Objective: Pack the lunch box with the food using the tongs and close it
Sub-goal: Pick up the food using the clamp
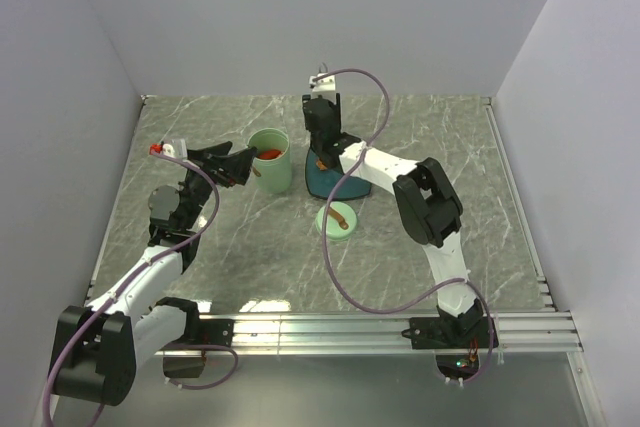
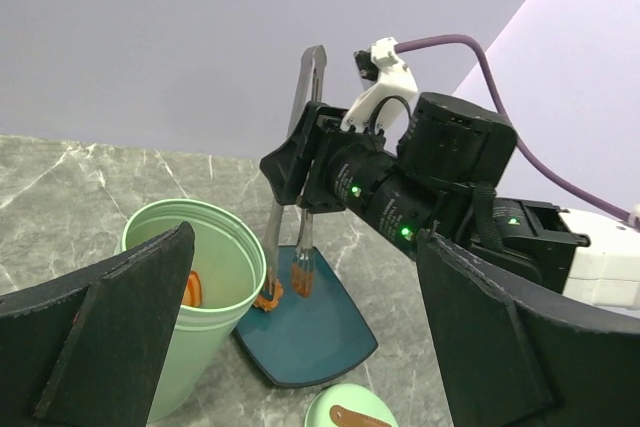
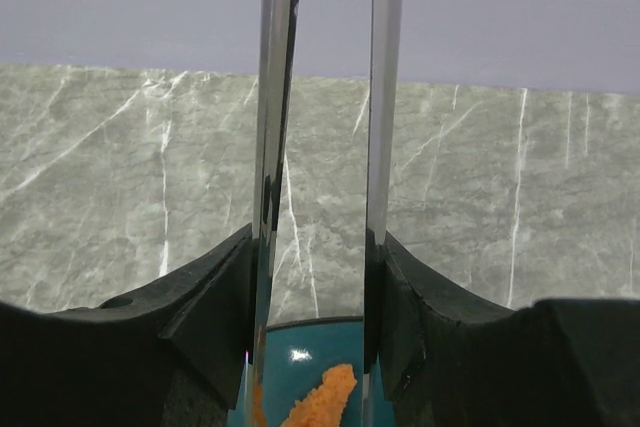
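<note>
The pale green lunch box (image 1: 270, 159) stands open in mid-table with an orange piece of food (image 2: 192, 289) inside it. Its round lid (image 1: 337, 219) lies flat in front of the teal plate (image 1: 335, 185). My right gripper (image 3: 315, 297) is shut on the slim metal tongs (image 2: 300, 177) and holds them upright over the plate (image 2: 310, 332). The tong tips reach down around a brownish-orange fried chunk (image 3: 322, 397) at the plate's edge beside the lunch box (image 2: 200, 267). My left gripper (image 1: 240, 162) is open right beside the lunch box's left side and holds nothing.
Grey marble tabletop (image 1: 430, 137) enclosed by white walls, with a metal rail (image 1: 380, 329) along the near edge. The right arm (image 1: 425, 207) arches over the table's right half, and a purple cable (image 1: 340, 277) loops down near the lid.
</note>
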`<state>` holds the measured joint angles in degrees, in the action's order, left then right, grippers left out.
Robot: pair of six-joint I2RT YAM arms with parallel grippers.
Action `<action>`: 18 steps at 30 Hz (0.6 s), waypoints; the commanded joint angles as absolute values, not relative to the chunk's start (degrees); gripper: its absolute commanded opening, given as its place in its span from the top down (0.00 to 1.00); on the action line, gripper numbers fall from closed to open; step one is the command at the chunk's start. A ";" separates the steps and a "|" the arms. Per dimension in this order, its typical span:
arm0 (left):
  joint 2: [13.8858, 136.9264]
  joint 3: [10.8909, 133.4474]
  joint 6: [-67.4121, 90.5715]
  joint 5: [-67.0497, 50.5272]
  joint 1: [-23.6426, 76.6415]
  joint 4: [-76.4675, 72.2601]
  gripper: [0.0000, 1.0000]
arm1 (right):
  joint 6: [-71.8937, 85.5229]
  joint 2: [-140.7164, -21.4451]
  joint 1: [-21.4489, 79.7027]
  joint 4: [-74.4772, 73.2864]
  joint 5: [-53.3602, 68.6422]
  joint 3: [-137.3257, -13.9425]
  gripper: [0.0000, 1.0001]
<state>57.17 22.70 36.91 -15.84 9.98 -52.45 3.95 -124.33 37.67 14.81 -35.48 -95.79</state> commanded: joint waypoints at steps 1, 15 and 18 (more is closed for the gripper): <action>56.60 22.06 37.27 -17.31 9.67 -55.20 0.01 | 4.04 -126.38 37.27 14.68 -37.18 -99.84 0.47; 56.60 21.88 37.27 -17.14 9.49 -55.20 0.01 | 3.34 -127.97 37.27 13.62 -38.41 -101.08 0.68; 56.78 21.88 37.35 -17.23 9.40 -55.37 0.01 | 3.16 -126.83 37.35 14.24 -38.41 -100.20 0.77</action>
<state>57.14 22.06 37.10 -15.84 9.78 -52.47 3.53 -128.07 37.65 12.32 -36.49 -98.37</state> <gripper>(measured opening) 0.994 0.349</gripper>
